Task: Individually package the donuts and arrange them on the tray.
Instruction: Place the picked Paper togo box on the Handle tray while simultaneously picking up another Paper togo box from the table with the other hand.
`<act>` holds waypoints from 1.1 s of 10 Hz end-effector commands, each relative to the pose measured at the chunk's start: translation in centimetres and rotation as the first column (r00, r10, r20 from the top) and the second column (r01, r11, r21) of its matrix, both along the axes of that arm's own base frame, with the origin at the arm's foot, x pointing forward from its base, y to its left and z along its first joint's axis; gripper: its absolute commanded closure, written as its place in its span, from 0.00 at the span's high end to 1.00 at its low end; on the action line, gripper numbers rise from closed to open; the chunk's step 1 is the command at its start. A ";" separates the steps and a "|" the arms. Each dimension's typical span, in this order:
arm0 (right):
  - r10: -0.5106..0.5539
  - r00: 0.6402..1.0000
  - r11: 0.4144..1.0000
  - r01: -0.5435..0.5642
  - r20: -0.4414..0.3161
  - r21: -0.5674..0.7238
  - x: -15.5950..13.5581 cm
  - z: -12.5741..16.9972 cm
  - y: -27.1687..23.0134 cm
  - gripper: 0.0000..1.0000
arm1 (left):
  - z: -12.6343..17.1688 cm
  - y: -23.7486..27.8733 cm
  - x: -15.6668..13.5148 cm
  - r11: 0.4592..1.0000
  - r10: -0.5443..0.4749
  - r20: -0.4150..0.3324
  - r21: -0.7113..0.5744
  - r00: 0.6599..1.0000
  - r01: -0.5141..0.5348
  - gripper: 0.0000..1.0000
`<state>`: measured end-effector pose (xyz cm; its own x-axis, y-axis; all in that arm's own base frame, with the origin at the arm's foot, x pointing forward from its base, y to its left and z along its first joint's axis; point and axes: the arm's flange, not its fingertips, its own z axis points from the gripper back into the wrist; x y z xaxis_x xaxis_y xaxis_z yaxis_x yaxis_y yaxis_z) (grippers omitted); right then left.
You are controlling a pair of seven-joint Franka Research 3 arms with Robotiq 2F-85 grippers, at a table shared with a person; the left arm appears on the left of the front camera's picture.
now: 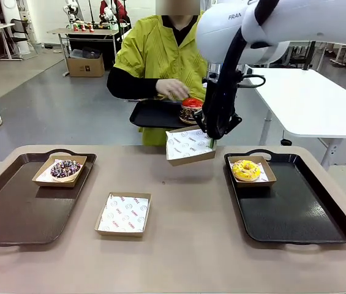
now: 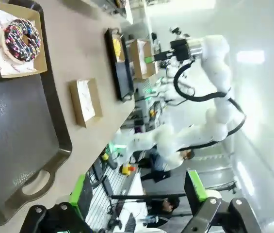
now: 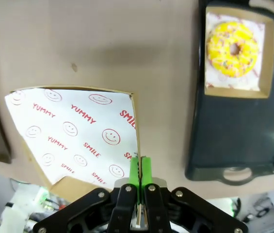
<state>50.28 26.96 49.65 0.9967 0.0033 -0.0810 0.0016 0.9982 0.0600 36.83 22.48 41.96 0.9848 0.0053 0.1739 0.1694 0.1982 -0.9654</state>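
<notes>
My right gripper [image 1: 213,132] is shut on the rim of an empty paper-lined cardboard box [image 1: 189,146], holding it tilted above the table's far middle. The wrist view shows its pads [image 3: 135,170] pinching the box's [image 3: 73,131] wall. Beyond it, a person holds a black tray [image 1: 151,115] with a red-iced donut [image 1: 191,102] on it, one hand [image 1: 173,89] beside it. A yellow donut [image 1: 246,169] [image 3: 233,48] lies boxed on the right tray [image 1: 301,211]. A chocolate sprinkled donut [image 1: 65,169] [image 2: 22,40] lies boxed on the left tray [image 1: 13,211]. My left gripper [image 2: 137,191] is open, holding nothing.
Another empty lined box [image 1: 124,213] [image 2: 85,101] lies on the table between the two trays. A white table [image 1: 313,101] stands behind at the right. Bare tabletop stretches along the near edge.
</notes>
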 end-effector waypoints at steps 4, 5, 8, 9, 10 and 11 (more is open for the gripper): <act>0.030 0.999 0.999 -0.030 -0.018 -0.015 5.5 -1.2 -0.2 0.00 | 0.5 3.0 0.1 0.973 0.229 -0.054 -0.015 0.972 -0.230 1.00; 0.029 0.999 0.999 -0.029 -0.015 -0.015 5.9 -1.6 -0.3 0.00 | -0.8 3.4 -0.5 0.987 0.146 -0.036 -0.057 0.989 -0.148 1.00; 0.016 1.000 1.000 -0.016 -0.019 0.006 4.8 -1.6 -0.5 0.00 | -0.8 3.4 -0.5 0.987 0.146 -0.036 -0.057 0.989 -0.148 1.00; 0.016 1.000 1.000 -0.016 -0.019 0.006 4.8 -1.6 -0.5 0.00 | -0.8 3.4 -0.5 0.987 0.146 -0.036 -0.057 0.989 -0.148 1.00; 0.016 1.000 1.000 -0.016 -0.019 0.006 4.8 -1.6 -0.5 0.00 | -0.8 3.4 -0.5 0.987 0.146 -0.036 -0.057 0.989 -0.148 1.00; 0.016 1.000 1.000 -0.016 -0.019 0.006 4.8 -1.6 -0.5 0.00 | -0.8 3.4 -0.5 0.987 0.146 -0.036 -0.057 0.989 -0.148 1.00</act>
<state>55.38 26.72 48.11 0.9950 0.0240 -0.0968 -0.0173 0.9974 0.0694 36.58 25.80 41.20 0.9773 0.1731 0.1218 0.0939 0.1612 -0.9824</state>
